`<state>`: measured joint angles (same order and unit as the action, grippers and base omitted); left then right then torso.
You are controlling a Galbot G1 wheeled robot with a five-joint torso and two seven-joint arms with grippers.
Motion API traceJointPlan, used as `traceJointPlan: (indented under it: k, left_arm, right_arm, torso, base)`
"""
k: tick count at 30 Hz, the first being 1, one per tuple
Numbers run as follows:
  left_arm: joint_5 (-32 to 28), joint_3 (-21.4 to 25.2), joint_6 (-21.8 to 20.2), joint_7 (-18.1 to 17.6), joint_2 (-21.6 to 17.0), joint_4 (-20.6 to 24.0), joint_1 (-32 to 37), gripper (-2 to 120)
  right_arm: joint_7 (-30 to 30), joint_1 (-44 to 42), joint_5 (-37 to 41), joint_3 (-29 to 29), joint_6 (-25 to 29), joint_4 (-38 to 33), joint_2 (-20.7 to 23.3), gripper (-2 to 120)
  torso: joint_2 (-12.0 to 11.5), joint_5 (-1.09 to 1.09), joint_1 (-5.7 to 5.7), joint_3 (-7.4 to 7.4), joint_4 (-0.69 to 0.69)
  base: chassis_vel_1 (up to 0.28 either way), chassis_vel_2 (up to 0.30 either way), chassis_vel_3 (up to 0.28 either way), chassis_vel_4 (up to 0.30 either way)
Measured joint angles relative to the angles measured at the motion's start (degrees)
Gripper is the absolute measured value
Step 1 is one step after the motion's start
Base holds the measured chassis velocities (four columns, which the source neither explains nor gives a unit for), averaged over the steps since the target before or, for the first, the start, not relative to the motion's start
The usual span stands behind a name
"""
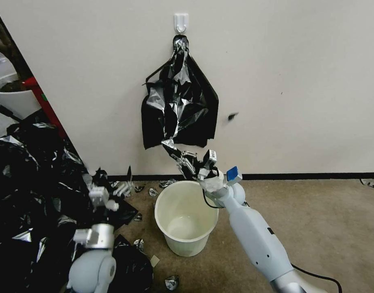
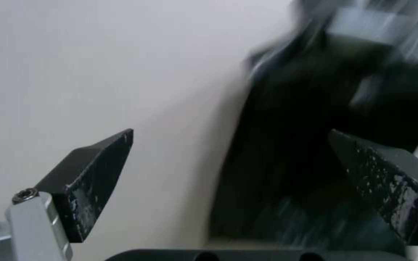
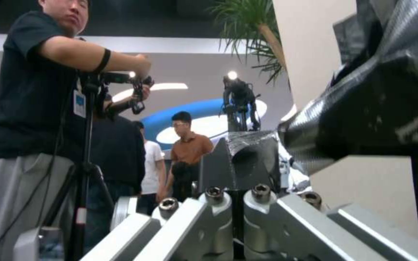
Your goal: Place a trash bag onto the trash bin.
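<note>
Black film of the trash bag (image 1: 170,145) is pinched between the fingers of the right gripper (image 1: 182,159), with the trash bin (image 1: 186,218) just below. The left gripper (image 1: 122,188) is held spread apart beside the bin.

Head camera looks down at wall (image 1: 296,81) and floor; both wrist cameras sit close behind their tools, sharing that wall (image 2: 73,72).

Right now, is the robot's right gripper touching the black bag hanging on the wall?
Touching. In the right wrist view the right gripper is shut on a fold of the trash bag; the head view shows it at the bag's bottom corner.
</note>
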<state>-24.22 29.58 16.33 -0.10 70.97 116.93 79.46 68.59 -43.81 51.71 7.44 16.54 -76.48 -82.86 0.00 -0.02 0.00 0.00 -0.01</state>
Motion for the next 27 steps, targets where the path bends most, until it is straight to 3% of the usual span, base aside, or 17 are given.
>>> traceJointPlan:
  k: [1,3,4,7,8,10,14,20,27]
  left_arm:
    - [0.00,0.00,0.00,0.00,0.00,0.00,0.00,100]
    - [-10.55,-2.52,-4.61,0.15,-9.98,3.04,-6.16,100]
    - [-10.55,-2.52,-4.61,0.15,-9.98,3.04,-6.16,100]
    - [-19.61,-4.42,-9.96,-0.12,-18.58,4.62,-11.20,100]
    - [-19.61,-4.42,-9.96,-0.12,-18.58,4.62,-11.20,100]
    - [-23.14,-6.08,-13.79,-1.28,-22.09,4.41,-15.35,100]
    - [-24.77,-8.94,-16.57,-2.13,-23.72,2.48,-21.52,100]
    - [-25.76,-14.64,-18.92,-2.52,-22.78,-0.38,-30.18,100]
    - [-23.41,-17.78,-19.61,-2.49,-21.03,-1.90,-32.25,99]
  right_arm:
    - [0.00,0.00,0.00,0.00,0.00,0.00,0.00,0]
    - [-0.94,0.57,-0.17,0.05,0.30,-0.25,0.05,0]
    - [-0.94,0.57,-0.17,0.05,0.30,-0.25,0.05,0]
    - [-2.31,0.83,-0.30,0.04,0.86,-0.40,-0.06,0]
    - [-2.31,0.83,-0.30,0.04,0.86,-0.40,-0.06,0]
    - [-2.74,0.86,-0.48,0.02,1.07,-0.37,-0.15,0]
    - [-2.92,0.86,-0.62,-0.02,1.17,-0.40,-0.44,0]
    - [-3.18,0.77,-1.25,-0.05,1.33,-0.51,-0.98,0]
    - [-3.81,0.71,-1.31,0.15,1.54,-0.51,-1.13,0]
  torso:
    - [0.00,0.00,0.00,0.00,0.00]
    - [0.00,0.02,0.00,0.00,-0.01]
    - [0.00,0.02,0.00,0.00,-0.01]
    - [0.00,0.03,0.00,0.00,0.01]
    - [0.00,0.03,0.00,0.00,0.01]
    - [0.00,0.02,0.00,0.01,0.01]
    - [0.00,0.02,0.00,0.00,0.00]
    - [0.00,0.02,0.00,0.01,0.00]
    - [0.00,0.02,0.00,0.01,0.00]
  base:
    - [0.000,0.000,0.000,0.000]
    - [0.000,0.000,0.000,0.000]
    - [0.000,0.000,0.000,0.000]
    - [0.000,0.000,0.000,0.000]
    - [0.000,0.000,0.000,0.000]
    - [0.000,0.000,0.000,0.000]
    - [0.000,0.000,0.000,0.000]
    - [0.000,0.000,0.000,0.000]
    - [0.000,0.000,0.000,0.000]
